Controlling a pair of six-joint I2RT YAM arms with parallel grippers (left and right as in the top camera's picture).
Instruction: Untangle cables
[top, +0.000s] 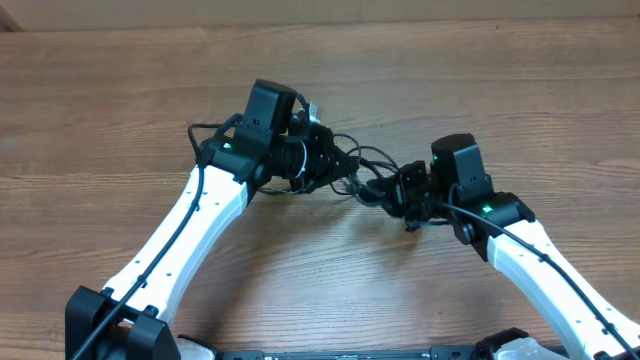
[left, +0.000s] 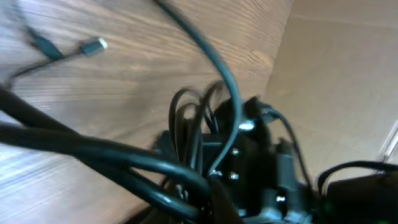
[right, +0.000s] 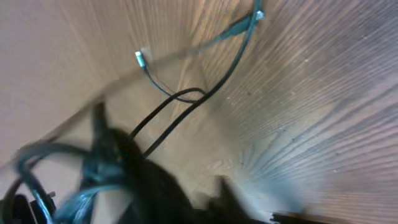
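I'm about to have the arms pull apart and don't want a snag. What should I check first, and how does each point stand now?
1. The left gripper is shut: ok.
2. The right gripper is shut: ok.
3. Each gripper really holds the cables: cannot tell, both wrist views are blurred.
4. The silver-tipped plug lies loose on the table, away from the knot: ok.
5. The cables are already apart: not ok, the loops are bunched between the two grippers.
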